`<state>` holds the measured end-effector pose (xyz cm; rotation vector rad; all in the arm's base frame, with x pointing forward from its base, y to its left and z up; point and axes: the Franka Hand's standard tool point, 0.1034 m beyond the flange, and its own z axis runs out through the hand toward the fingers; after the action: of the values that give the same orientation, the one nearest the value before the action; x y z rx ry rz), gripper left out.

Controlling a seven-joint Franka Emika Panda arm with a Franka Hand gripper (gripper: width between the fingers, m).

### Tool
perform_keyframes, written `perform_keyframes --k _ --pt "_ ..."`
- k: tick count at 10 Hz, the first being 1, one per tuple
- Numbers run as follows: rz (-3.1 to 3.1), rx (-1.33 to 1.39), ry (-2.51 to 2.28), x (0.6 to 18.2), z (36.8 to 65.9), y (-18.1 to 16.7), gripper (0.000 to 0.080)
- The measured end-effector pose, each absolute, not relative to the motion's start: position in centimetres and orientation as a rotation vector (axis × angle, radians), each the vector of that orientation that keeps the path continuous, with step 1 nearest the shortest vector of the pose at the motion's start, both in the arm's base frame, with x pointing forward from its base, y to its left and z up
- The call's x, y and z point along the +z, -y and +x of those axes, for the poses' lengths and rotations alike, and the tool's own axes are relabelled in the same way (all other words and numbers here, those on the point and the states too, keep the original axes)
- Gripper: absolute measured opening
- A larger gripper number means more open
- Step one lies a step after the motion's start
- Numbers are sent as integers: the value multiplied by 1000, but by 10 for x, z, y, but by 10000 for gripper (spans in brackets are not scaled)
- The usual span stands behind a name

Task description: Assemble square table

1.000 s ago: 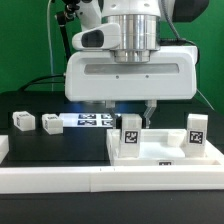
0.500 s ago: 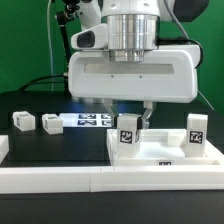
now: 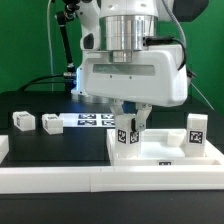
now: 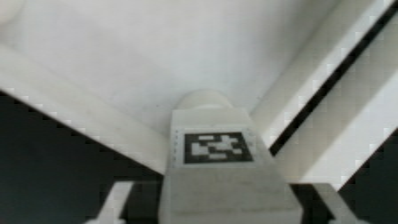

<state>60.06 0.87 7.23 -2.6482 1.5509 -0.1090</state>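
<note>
Jaws clamped on small white tagged plastic leg block (image 3: 127, 133), held upright between fingers (image 4: 118, 205) of gripper (image 3: 129, 117). Directly below jaws: large white square plastic slab (image 3: 165, 152). Leg foot on slab surface, at mount point. Beside jaws, exterior view's right: second leg block (image 3: 195, 134) upright on slab. Well away from jaws, exterior view's left: loose leg block (image 3: 22, 121) and neighbour block (image 3: 50, 123) on black table (image 3: 65, 145). To do it well: hold leg vertical, keep at mount point, turn to screw it in, release only once seated.
</note>
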Motion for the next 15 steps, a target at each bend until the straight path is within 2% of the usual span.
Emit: perform_keyframes --k 3,6,7,8,9,10,11,14,15 --pt "-2404 -71 -1919 73 600 -13 290" --pt "-2270 -57 -2056 72 600 -12 290" --pt "-2282 -57 -2043 72 600 -13 368" --pt "-2328 -60 -1991 72 600 -13 545" --pt "-2396 -63 -1913 72 600 -13 545" --pt "-2534 -72 -1731 72 600 -16 616" --pt "-2662 -90 -1524 72 600 -20 642" --pt "-2882 -103 -1069 71 599 -19 648" --pt "-2884 -105 -1063 72 599 -18 649"
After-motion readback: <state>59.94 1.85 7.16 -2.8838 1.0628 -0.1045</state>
